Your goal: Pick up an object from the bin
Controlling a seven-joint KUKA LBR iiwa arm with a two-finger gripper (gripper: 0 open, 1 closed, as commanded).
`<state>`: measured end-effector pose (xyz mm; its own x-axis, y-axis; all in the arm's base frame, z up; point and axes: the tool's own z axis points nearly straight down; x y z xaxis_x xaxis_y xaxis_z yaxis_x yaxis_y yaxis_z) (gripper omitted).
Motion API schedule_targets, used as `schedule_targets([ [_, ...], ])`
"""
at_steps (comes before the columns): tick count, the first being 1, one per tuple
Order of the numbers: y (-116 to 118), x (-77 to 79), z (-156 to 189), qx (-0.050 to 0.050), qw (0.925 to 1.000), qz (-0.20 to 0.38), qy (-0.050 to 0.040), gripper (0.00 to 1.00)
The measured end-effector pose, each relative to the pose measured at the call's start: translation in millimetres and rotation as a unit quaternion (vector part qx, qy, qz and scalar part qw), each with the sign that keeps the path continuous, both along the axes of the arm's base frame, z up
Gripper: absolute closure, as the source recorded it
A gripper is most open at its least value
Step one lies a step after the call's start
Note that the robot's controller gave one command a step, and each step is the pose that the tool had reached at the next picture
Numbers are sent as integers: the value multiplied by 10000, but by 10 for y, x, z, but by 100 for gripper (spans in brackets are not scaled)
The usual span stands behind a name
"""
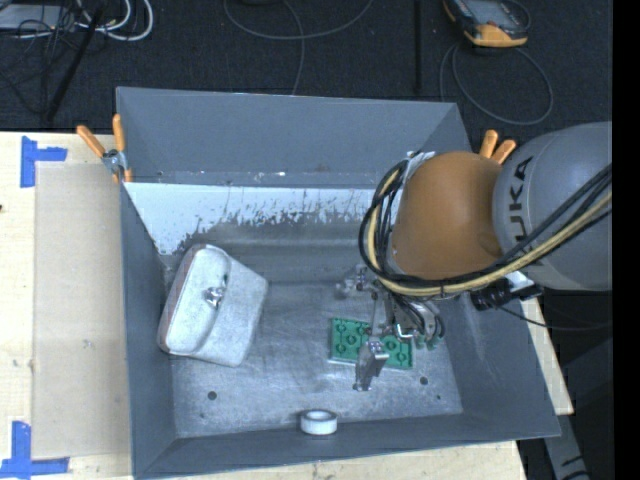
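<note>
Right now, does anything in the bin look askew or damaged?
Nothing looks damaged or spilled. The white box with a knob leans tilted on the bin's left slope; the green studded plate lies skewed right of centre.

The hand [370, 363] covers the middle of the green studded plate [347, 338]. The orange wrist cover [445, 213] hides part of the right wall of the bin [300, 138].

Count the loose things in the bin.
3: a white tub at left, a green plate under the gripper at right, a white ring by the bin's near wall. The arm may hide more.
</note>
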<state>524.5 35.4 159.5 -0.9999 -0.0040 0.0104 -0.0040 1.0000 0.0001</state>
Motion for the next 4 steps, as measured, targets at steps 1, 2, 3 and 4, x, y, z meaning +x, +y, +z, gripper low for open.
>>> schedule_targets([
  [1,-345,-142,-825,-2,9892,-1463,-70,0],
  [2,-359,-81,-774,1,9889,-1477,-180,100],
  [3,-190,51,-801,-48,9950,-986,-139,100],
  [4,-234,78,454,-2,9926,-1212,-88,100],
])
